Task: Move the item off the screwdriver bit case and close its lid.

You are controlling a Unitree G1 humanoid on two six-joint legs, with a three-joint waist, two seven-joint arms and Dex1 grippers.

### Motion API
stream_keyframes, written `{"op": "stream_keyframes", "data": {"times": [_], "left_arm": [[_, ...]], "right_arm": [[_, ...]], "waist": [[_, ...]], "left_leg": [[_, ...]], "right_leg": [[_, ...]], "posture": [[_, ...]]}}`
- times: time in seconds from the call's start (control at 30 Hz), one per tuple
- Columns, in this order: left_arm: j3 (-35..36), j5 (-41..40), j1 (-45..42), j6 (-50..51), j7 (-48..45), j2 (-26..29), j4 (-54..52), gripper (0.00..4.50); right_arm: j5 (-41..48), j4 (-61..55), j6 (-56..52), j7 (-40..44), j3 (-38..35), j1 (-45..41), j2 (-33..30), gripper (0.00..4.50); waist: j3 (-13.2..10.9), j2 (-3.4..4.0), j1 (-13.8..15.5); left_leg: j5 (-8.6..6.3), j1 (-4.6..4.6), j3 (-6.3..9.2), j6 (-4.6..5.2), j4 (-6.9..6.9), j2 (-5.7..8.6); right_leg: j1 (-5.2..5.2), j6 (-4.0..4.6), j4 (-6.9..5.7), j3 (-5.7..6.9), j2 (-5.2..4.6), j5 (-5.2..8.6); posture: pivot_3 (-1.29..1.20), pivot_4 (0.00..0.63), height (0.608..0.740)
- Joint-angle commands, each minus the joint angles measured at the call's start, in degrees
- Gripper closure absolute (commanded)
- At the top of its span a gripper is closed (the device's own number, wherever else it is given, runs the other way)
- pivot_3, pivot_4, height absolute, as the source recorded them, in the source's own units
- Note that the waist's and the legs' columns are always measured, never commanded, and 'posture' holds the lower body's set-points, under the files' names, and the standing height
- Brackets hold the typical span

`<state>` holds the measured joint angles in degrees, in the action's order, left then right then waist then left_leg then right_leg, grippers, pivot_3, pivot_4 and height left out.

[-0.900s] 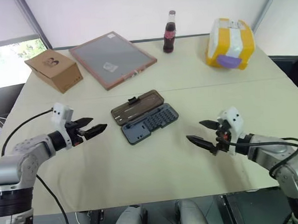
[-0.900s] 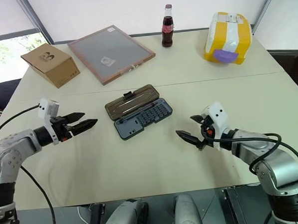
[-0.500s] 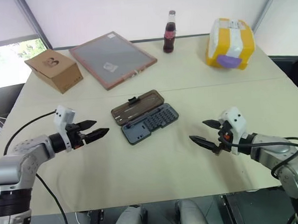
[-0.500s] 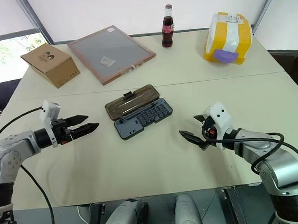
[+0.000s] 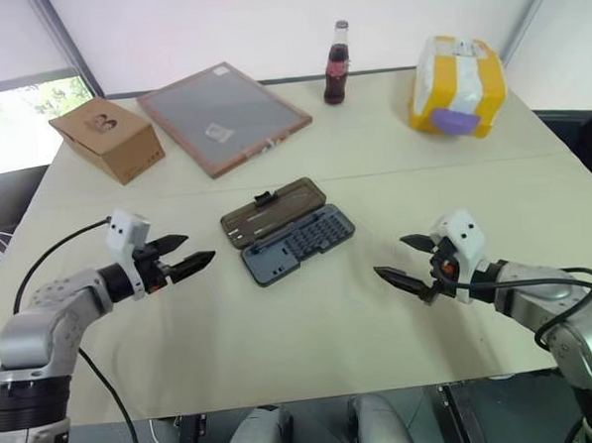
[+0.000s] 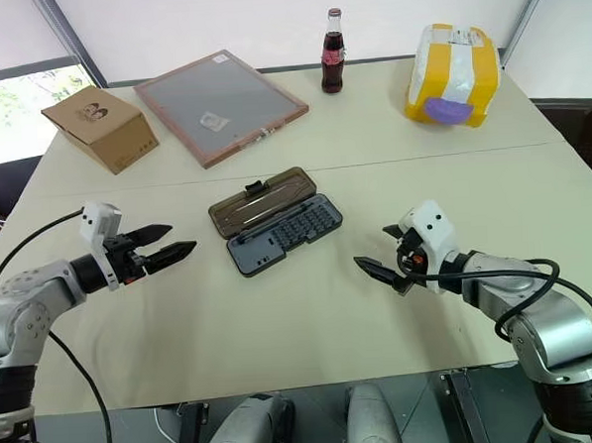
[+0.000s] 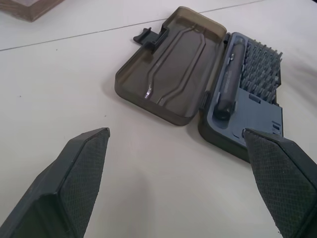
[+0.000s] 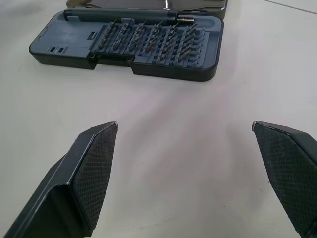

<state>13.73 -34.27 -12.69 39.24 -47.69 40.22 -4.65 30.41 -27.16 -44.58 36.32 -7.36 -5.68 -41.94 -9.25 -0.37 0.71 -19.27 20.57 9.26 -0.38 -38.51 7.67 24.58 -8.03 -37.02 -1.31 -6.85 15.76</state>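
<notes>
While spread wide, left gripper (image 5: 186,259) and right gripper (image 5: 405,262) hold nothing.

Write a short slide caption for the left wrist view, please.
Open fingers face the screwdriver bit case, its lid lying open.

— What colour is that case in the middle?

— The screwdriver bit case (image 5: 299,245) is dark grey-blue, and the lid (image 5: 273,212) is a smoky translucent brown with a small black latch tab. The tabletop (image 5: 311,320) under it is pale cream.

— And the stuff at the back?

— A plain brown cardboard box (image 5: 107,139) with a dark printed mark, a grey board (image 5: 223,114) framed in pink, a bottle (image 5: 337,64) of dark cola with a red label, and a yellow-and-white package (image 5: 456,86) with a purple patch.

— The robot's pincers?

— The left pincer (image 5: 184,259) and the right pincer (image 5: 405,262) are black, with a fine cross-hatched texture on the fingers (image 7: 74,183).
</notes>
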Motion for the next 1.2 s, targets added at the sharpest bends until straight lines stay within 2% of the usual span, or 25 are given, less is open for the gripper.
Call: {"op": "stream_keyframes", "data": {"times": [0.03, 0.17, 0.27, 0.37, 0.47, 0.6, 0.73, 0.93, 1.03, 1.17, 1.2], "left_arm": [[0.4, 1.0, -0.8, -1.5, 0.0, 0.6, 0.6, 0.05], [-0.3, 2.5, -4.2, -2.6, 0.2, 0.3, 4.4, 0.05], [-2.1, 5.2, -12.1, -5.2, 1.2, -0.9, 11.6, 0.05], [-6.6, 10.5, -23.5, -11.8, -1.3, -2.6, 24.1, 0.05], [-11.1, 15.9, -34.6, -19.7, -5.5, -5.4, 39.7, 0.05], [-15.4, 23.2, -45.7, -31.2, -8.7, -10.0, 61.6, 0.05], [-16.5, 28.2, -51.0, -36.6, -5.8, -14.6, 74.8, 0.05], [-17.6, 33.8, -51.7, -38.9, -4.9, -17.9, 80.4, 0.05], [-17.8, 35.7, -51.4, -38.7, -6.1, -18.7, 81.0, 0.89], [-17.4, 36.6, -51.0, -37.9, -6.6, -18.7, 81.4, 2.98], [-17.4, 36.8, -50.9, -37.6, -6.9, -18.6, 81.5, 3.37]], "right_arm": [[-0.1, -1.5, 0.4, -0.7, -0.9, 0.2, 0.4, 0.02], [0.1, -2.1, -0.7, -1.2, -1.3, 0.4, 0.0, 0.02], [10.8, -5.5, -6.4, -0.9, -5.2, -3.3, 2.1, 0.02], [19.4, -7.8, -10.5, -4.6, -6.7, -10.3, 5.3, 0.02], [21.0, -9.1, -12.1, -8.5, -5.3, -14.6, 7.2, 0.02], [21.2, -11.6, -12.8, -12.8, -2.7, -15.4, 8.9, 0.02], [21.6, -14.3, -12.7, -17.2, -2.2, -13.1, 10.7, 0.02], [23.5, -18.2, -13.0, -22.9, -4.2, -9.0, 11.3, 0.02], [24.4, -19.3, -12.9, -24.6, -5.5, -7.1, 10.5, 0.00], [25.4, -19.8, -12.5, -26.1, -6.3, -5.9, 10.0, 0.00], [25.4, -19.7, -12.4, -26.3, -6.4, -5.7, 9.8, 0.00]], "waist": [[0.0, 0.00, 0.0], [0.0, 0.00, 0.1], [0.0, 0.00, 0.2], [0.0, -0.01, 0.0], [0.0, -0.08, 0.2], [0.1, -0.11, -0.2], [0.1, -0.12, -1.0], [0.1, -0.13, -1.5], [0.1, -0.15, -1.3], [0.1, -0.16, -1.2], [0.1, -0.16, -1.3]], "left_leg": [[0.00, 0.00, 0.00, 0.00, 0.00, 0.00], [0.00, 0.00, 0.00, 0.00, -0.01, 0.00], [0.00, 0.08, 0.03, 0.00, -0.14, 0.00], [0.00, 0.32, 0.10, 0.00, -0.46, 0.00], [0.00, 0.43, 0.16, 0.00, -0.63, 0.04], [-0.01, 0.76, 0.30, 0.02, -0.69, 0.24], [-0.02, 1.01, 0.23, 0.07, -0.72, 0.40], [-0.03, 1.05, 0.24, 0.10, -0.77, 0.42], [-0.03, 1.02, 0.24, 0.11, -0.82, 0.48], [-0.04, 0.97, 0.25, 0.13, -0.86, 0.55], [-0.04, 0.96, 0.25, 0.13, -0.89, 0.55]], "right_leg": [[0.00, 0.00, 0.00, 0.00, 0.00, 0.00], [0.00, 0.00, 0.00, 0.01, 0.01, 0.00], [-0.01, 0.00, -0.01, 0.05, 0.02, 0.00], [0.03, 0.02, -0.02, 0.15, 0.03, -0.01], [0.04, 0.05, -0.06, 0.26, 0.01, -0.05], [0.28, -0.03, -0.11, 0.39, -0.12, -0.10], [0.61, -0.14, -0.41, 0.39, -0.31, -0.16], [0.70, -0.16, -0.57, 0.38, -0.34, -0.17], [0.67, -0.16, -0.57, 0.37, -0.36, -0.16], [0.64, -0.16, -0.59, 0.37, -0.42, -0.16], [0.62, -0.16, -0.59, 0.37, -0.42, -0.16]], "posture": [[0.00, 0.150, 0.740], [0.00, 0.150, 0.740], [0.00, 0.150, 0.740], [0.00, 0.150, 0.740], [0.00, 0.150, 0.740], [0.00, 0.150, 0.740], [0.00, 0.150, 0.740], [0.00, 0.150, 0.740], [0.00, 0.150, 0.740], [0.00, 0.150, 0.740], [0.00, 0.150, 0.740]]}}
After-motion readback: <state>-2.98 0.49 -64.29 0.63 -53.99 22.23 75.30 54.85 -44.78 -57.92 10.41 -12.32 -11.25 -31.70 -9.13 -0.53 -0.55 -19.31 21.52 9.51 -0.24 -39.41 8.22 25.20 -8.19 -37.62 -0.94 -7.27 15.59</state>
